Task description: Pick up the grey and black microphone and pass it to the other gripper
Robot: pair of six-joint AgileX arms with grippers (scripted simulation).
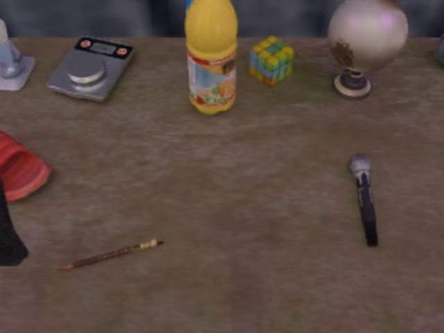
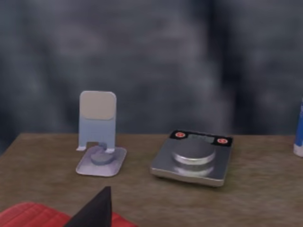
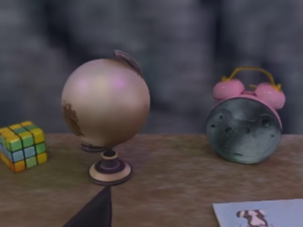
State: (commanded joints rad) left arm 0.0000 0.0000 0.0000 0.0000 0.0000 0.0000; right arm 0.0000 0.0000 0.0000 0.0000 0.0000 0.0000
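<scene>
The grey and black microphone (image 1: 365, 205) lies flat on the right half of the brown table (image 1: 243, 208), its round grey mesh head toward the back and its black handle toward the front. Neither wrist view shows it. My left gripper (image 1: 10, 239) shows only as a black tip at the table's far left edge, far from the microphone; the left wrist view shows the same tip (image 2: 97, 210). My right gripper (image 3: 97, 210) is outside the top view, and its wrist view shows a black tip facing the back right corner. Nothing is held.
Along the back stand a phone stand (image 1: 10, 62), a kitchen scale (image 1: 90, 66), an orange juice bottle (image 1: 211, 59), a colour cube (image 1: 272, 60) and a globe (image 1: 366, 35). A pink alarm clock (image 3: 245, 127) sits beside the globe. A red slipper (image 1: 21, 170) and a brown pencil (image 1: 111, 254) lie at left.
</scene>
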